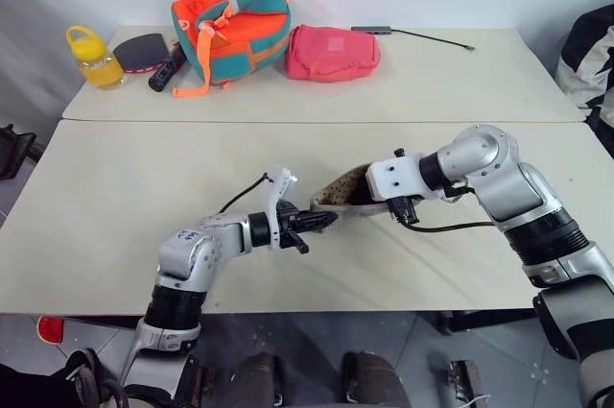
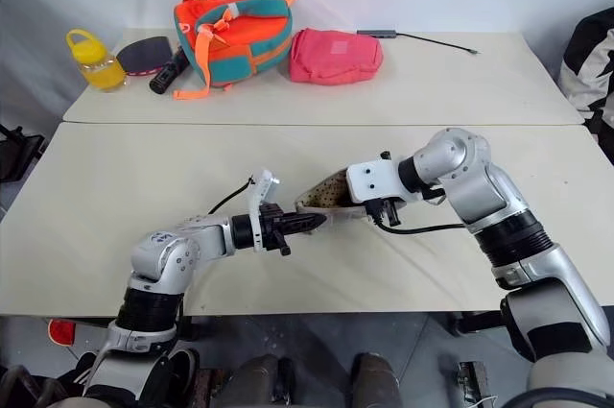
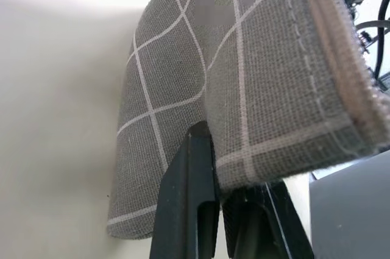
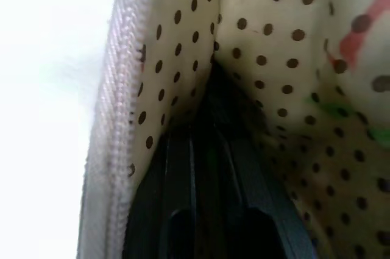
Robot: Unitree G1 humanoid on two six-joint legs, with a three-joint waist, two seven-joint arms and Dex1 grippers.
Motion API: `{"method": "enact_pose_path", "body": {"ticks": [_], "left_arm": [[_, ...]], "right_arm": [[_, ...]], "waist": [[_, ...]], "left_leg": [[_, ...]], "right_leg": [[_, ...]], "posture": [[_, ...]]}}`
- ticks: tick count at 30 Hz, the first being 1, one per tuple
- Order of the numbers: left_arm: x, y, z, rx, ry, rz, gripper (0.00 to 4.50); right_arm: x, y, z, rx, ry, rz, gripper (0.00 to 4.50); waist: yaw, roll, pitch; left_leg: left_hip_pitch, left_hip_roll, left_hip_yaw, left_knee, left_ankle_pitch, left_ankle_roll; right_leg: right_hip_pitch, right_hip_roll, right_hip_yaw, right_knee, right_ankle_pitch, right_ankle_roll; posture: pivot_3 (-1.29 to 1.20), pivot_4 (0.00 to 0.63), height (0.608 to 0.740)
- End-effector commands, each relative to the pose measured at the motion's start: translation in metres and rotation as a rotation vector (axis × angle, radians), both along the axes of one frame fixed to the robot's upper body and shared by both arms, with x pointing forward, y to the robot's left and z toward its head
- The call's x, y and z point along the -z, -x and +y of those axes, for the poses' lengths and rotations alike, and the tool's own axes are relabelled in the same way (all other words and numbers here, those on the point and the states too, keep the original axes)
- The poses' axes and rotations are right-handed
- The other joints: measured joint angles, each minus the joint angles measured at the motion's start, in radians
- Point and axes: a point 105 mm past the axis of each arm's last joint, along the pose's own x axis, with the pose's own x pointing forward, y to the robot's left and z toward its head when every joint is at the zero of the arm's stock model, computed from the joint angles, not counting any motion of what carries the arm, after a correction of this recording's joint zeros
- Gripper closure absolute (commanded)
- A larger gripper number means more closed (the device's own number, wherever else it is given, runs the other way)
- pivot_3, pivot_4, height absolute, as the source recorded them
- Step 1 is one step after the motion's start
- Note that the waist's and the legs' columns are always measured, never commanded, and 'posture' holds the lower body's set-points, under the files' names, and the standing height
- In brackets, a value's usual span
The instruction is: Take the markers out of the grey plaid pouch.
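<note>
A: Spanning the near desk (image 1: 115,235), what's biggest?
B: Both arms, meeting at the grey plaid pouch (image 1: 347,193), held off the surface, long axis running left–right, mouth up.
A: Tools?
B: Left tool (image 1: 324,220) pinches the pouch's left end; right tool (image 4: 207,149) is nearly closed inside the dotted lining.
A: Any writing?
B: None readable.

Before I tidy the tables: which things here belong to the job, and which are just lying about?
In the job:
grey plaid pouch
left pincer, shut on the pouch's edge
right pincer, inside the pouch

Lying about:
orange-teal backpack
pink pouch
yellow bottle
black-and-red paddle
cable
</note>
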Motion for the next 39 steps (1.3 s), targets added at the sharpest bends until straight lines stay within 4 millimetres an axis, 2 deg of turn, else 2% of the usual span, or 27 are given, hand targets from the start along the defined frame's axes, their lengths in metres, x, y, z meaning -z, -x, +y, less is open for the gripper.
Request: {"method": "enact_pose_path", "body": {"ticks": [1, 4, 6, 12, 17, 22, 27, 35, 39], "left_arm": [[-0.014, 0.020, -0.010, 0.130, 0.059, 0.001, 4.50], [-0.019, 0.025, -0.011, 0.149, 0.066, 0.014, 4.50], [-0.018, 0.025, -0.010, 0.142, 0.046, 0.017, 4.50], [-0.020, 0.037, -0.005, 0.184, 0.040, 0.036, 4.50], [-0.008, 0.021, -0.002, 0.087, 0.023, 0.071, 4.50], [-0.007, 0.012, -0.002, 0.055, 0.048, 0.079, 4.50], [-0.005, 0.015, -0.003, 0.075, 0.054, 0.082, 4.50], [-0.003, 0.011, -0.002, 0.058, 0.041, 0.079, 4.50], [-0.001, 0.011, -0.002, 0.055, 0.045, 0.085, 4.50]], "right_arm": [[-0.024, -0.002, -0.001, -0.016, -0.003, -0.077, 3.91], [-0.026, -0.005, -0.004, -0.009, 0.016, -0.101, 3.91], [-0.020, -0.004, -0.009, -0.006, 0.043, -0.084, 3.91], [-0.003, 0.019, -0.016, 0.002, 0.089, 0.083, 3.91], [0.010, 0.017, -0.008, -0.005, 0.087, 0.089, 3.91], [0.005, 0.011, -0.007, 0.007, 0.070, 0.076, 3.91], [0.005, 0.011, -0.010, -0.012, 0.095, 0.049, 2.48], [0.021, 0.009, -0.012, 0.005, 0.122, 0.066, 2.48], [0.023, 0.004, -0.004, -0.002, 0.094, 0.036, 2.48]], "waist": [[0.000, 0.000, 0.000], [0.002, 0.000, 0.000], [0.002, 0.000, 0.000], [0.001, 0.000, 0.000], [0.001, 0.000, 0.000], [0.003, 0.000, 0.000], [0.002, 0.000, 0.000], [0.002, 0.000, 0.000], [0.001, 0.000, 0.000]], "left_leg": [[0.000, 0.000, 0.000, 0.000, 0.000, 0.000], [0.000, 0.000, -0.001, 0.000, 0.000, 0.000], [-0.001, 0.000, -0.001, 0.000, 0.000, 0.000], [-0.001, 0.000, -0.002, -0.001, -0.001, 0.000], [0.000, 0.000, -0.001, -0.001, -0.001, -0.001], [-0.001, 0.000, -0.002, 0.001, -0.001, -0.001], [-0.001, 0.000, -0.002, 0.001, -0.001, -0.001], [-0.001, 0.000, -0.002, 0.001, -0.001, -0.001], [0.000, 0.000, -0.002, 0.001, -0.001, -0.001]], "right_leg": [[0.000, 0.000, 0.000, 0.000, 0.000, 0.000], [0.000, 0.000, 0.000, 0.000, 0.000, 0.000], [0.000, 0.000, 0.000, 0.000, 0.000, 0.000], [0.000, 0.001, 0.000, -0.001, 0.000, 0.000], [0.000, 0.001, 0.000, -0.001, 0.000, 0.000], [0.001, 0.001, 0.000, -0.001, 0.000, 0.000], [0.001, 0.001, 0.000, -0.001, 0.000, 0.000], [0.001, 0.001, 0.000, -0.001, 0.000, 0.000], [0.001, 0.001, 0.001, -0.001, 0.000, 0.000]], "posture": [[0.00, 0.150, 0.740], [0.00, 0.150, 0.740], [0.00, 0.150, 0.740], [0.00, 0.150, 0.740], [0.00, 0.150, 0.740], [0.00, 0.150, 0.740], [0.00, 0.150, 0.740], [0.00, 0.150, 0.740], [0.00, 0.150, 0.740]]}}
